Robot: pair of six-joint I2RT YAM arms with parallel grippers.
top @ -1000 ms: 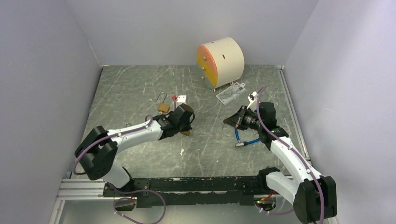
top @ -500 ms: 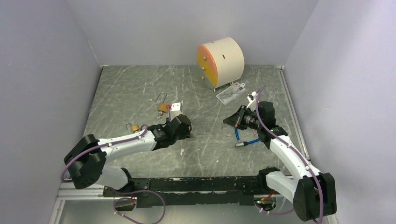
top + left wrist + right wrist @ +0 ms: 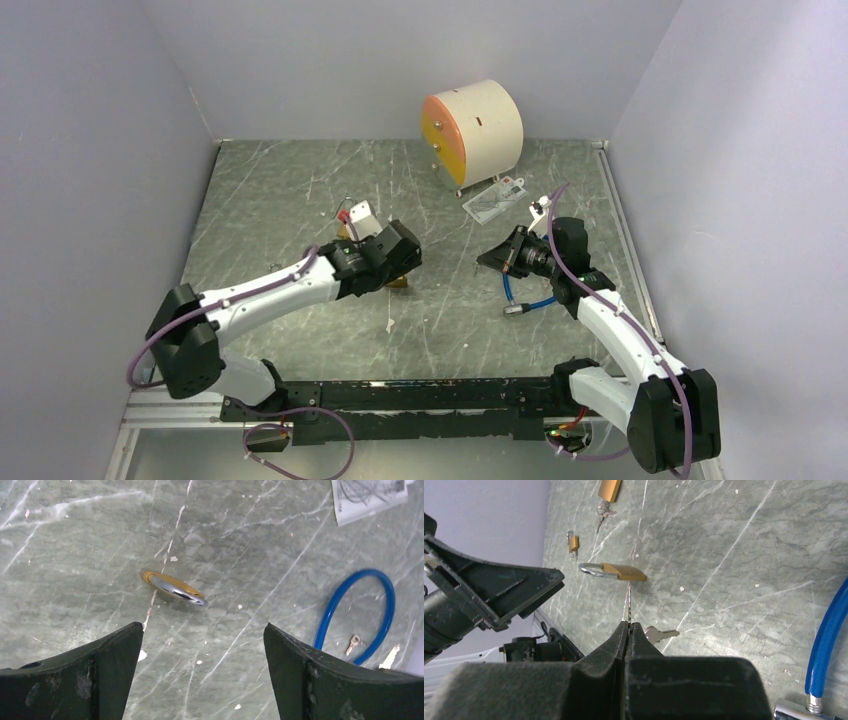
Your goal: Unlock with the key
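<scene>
**Padlock stands between open fingers, key at the other tips**

The left pincer (image 3: 201, 630) hovers wide open and holds nothing. Its two fingers frame the padlock (image 3: 175, 587), which stands upright on the table (image 3: 75, 545) just ahead of them, untouched. The right pincer (image 3: 628, 626) is closed tight, pads pressed together. A key (image 3: 663, 634) shows just beside its tips, but I cannot tell whether it is pinched there or lying on the table below.

The padlock looks like a small brass body with a steel shackle, so it is probably dense for its size, rigid, and smooth enough to slip. Upright, its body sits low, so the fingers likely need to reach right down to the table. They should close across the brass body, not the round shackle, which would roll in the grip. The end opposite the shackle should stay free for the key. The key is thin, light and stiff, and is best held by its head with the blade clear.
</scene>
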